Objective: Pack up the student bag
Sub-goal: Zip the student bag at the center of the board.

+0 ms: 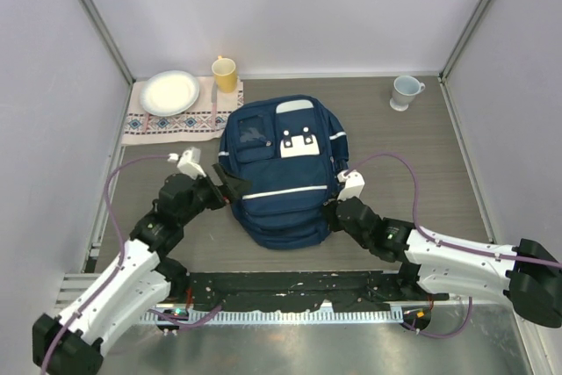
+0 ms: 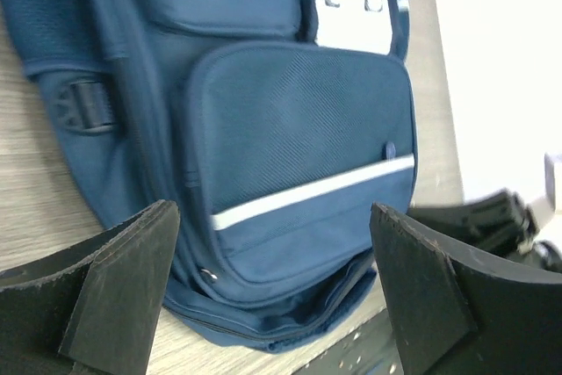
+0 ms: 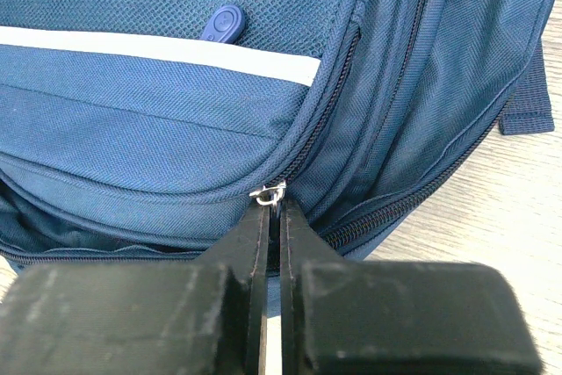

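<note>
Top view, bag: the student bag (image 1: 285,173) lies flat on the table (image 1: 439,182), front face up, between the 2 arms.
Top view, left gripper: the left gripper (image 1: 224,189) sits at the bag's left edge; from here I cannot tell whether it touches the fabric.
Top view, right gripper: the right gripper (image 1: 337,209) is pressed to the bag's lower right side.
Top view, beyond the bag: a plate (image 1: 169,92) and a yellow cup (image 1: 225,74) on a patterned mat (image 1: 145,125) lie past the bag's top left corner; a pale mug (image 1: 405,91) stands well apart past its top right.
Left wrist view: the left gripper (image 2: 272,212) is spread wide and holds nothing; its fingers (image 2: 123,287) frame the bag's striped lower pocket (image 2: 299,147) without touching it.
Right wrist view: the right gripper (image 3: 279,212) is pinched tight on a small metal zipper pull (image 3: 270,191) at the bag's lower side seam.
Done: bag laid out, 1 zipper pull gripped.
Unclear: whether that zip is being opened or shut; a dark gap shows left of the pull, but nothing can be made out inside.
Left, as a judgement: no item sits in either gripper, so the packing itself looks undone.
</note>
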Controlling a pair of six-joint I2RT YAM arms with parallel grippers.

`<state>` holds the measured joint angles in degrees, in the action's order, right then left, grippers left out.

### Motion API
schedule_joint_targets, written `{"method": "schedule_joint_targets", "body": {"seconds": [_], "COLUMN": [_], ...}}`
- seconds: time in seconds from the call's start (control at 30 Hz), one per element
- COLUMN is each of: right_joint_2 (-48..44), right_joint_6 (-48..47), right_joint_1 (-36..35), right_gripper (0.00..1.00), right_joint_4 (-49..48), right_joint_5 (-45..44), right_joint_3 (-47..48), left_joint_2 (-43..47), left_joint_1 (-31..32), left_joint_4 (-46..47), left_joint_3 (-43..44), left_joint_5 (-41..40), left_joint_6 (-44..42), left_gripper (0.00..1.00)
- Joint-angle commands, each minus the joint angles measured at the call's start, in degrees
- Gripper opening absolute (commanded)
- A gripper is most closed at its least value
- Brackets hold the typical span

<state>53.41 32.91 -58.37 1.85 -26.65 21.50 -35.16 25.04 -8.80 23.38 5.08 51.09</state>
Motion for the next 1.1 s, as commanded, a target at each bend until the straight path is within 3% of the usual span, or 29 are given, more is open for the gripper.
{"method": "schedule_joint_targets", "body": {"seconds": [0.0,0.17,0.43,0.77,1.07], "right_joint_2": [-0.06,-0.67,-2.69,-3.75,-5.15], "right_joint_6": [0.05,0.49,0.93,1.11,0.67], "right_joint_1": [0.27,0.27,0.36,0.27,0.27], "right_gripper": [0.01,0.01,0.01,0.01,0.01], "right_joint_4": [-3.34,-2.81,-2.2,-0.53,-0.53], "right_joint_5": [-1.03,-0.59,-1.03,-0.68,-1.21], "right_joint_3": [-0.05,-0.05,0.04,0.74,0.13], "left_joint_2": [-6.66,-13.09,-27.4,-35.58,-41.13], "left_joint_1": [9.04,24.32,40.25,42.55,42.55], "left_joint_4": [1.77,2.38,11.33,25.92,26.81], "left_joint_3": [6.58,11.42,13.54,11.78,13.98], "left_joint_5": [-1.61,-12.8,-24.94,-27.66,-28.64], "left_joint_6": [-17.11,-30.06,-48.44,-57.5,-56.54], "left_gripper": [0.94,1.0,1.0,1.0,0.93]}}
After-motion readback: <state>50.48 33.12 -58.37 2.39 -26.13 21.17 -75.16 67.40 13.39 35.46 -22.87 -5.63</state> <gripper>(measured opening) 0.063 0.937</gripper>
